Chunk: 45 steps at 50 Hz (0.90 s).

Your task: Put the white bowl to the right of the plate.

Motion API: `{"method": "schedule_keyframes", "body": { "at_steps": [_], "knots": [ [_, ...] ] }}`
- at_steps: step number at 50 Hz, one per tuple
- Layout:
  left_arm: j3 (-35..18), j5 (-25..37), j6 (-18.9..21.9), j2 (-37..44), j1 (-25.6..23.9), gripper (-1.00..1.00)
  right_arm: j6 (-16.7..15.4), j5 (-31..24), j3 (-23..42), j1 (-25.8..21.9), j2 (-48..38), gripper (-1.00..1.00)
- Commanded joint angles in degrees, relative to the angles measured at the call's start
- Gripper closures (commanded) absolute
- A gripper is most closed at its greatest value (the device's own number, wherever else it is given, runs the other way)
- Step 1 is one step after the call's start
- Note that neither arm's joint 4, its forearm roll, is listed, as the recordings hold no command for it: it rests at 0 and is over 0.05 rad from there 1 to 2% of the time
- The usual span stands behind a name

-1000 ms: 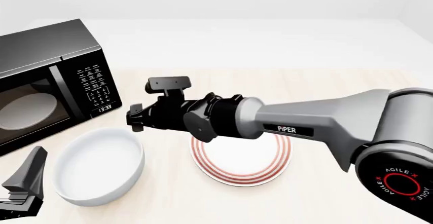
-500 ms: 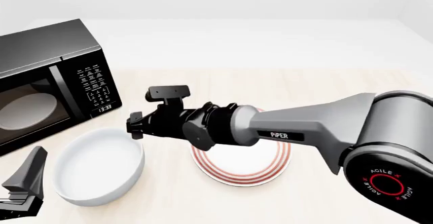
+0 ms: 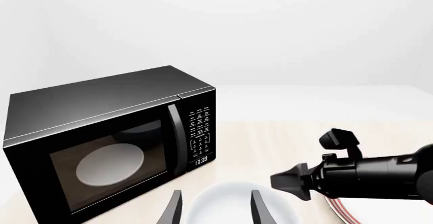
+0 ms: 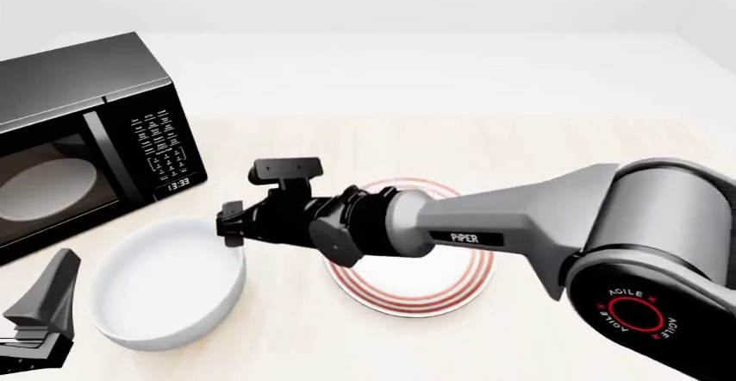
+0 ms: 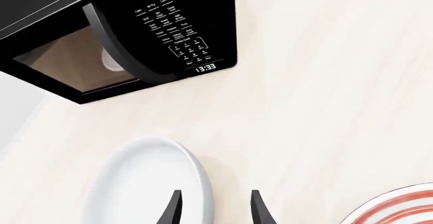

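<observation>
The white bowl [image 4: 167, 282] sits at the front left of the table, just in front of the microwave. To its right lies the red-ringed plate [image 4: 416, 269], partly covered by my right arm. My right gripper [image 4: 230, 223] is open at the bowl's right rim. In the right wrist view its fingers [image 5: 173, 209] stand on either side of that rim of the bowl [image 5: 145, 183], with the plate [image 5: 399, 209] off to one side. My left gripper [image 3: 215, 211] is open and holds nothing, low at the front left corner [image 4: 40, 312]. The bowl [image 3: 233, 203] lies beyond its fingers.
A black microwave [image 4: 86, 140] stands at the back left, door shut, a pale disc visible through its window [image 3: 108, 163]. Bare light wood tabletop [image 4: 575, 153] stretches to the right of and behind the plate.
My right gripper has dropped lower and come slightly forward, down to the bowl's right rim. The left arm, bowl and plate have stayed put.
</observation>
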<state>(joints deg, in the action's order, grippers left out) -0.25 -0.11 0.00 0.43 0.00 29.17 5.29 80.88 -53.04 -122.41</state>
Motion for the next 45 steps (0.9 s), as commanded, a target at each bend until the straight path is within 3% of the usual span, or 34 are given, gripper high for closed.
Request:
{"method": "schedule_keyframes", "body": {
  "at_steps": [1, 45],
  "knots": [
    [0.0, 0.0, 0.0, 0.0, 0.0, -1.0, 0.66, 1.08, -0.39, 0.04, -0.97, -1.0],
    [0.0, 0.0, 0.0, 0.0, 0.0, -1.0, 2.71, 4.69, -1.24, -0.65, -3.84, -1.0]
  ]
}}
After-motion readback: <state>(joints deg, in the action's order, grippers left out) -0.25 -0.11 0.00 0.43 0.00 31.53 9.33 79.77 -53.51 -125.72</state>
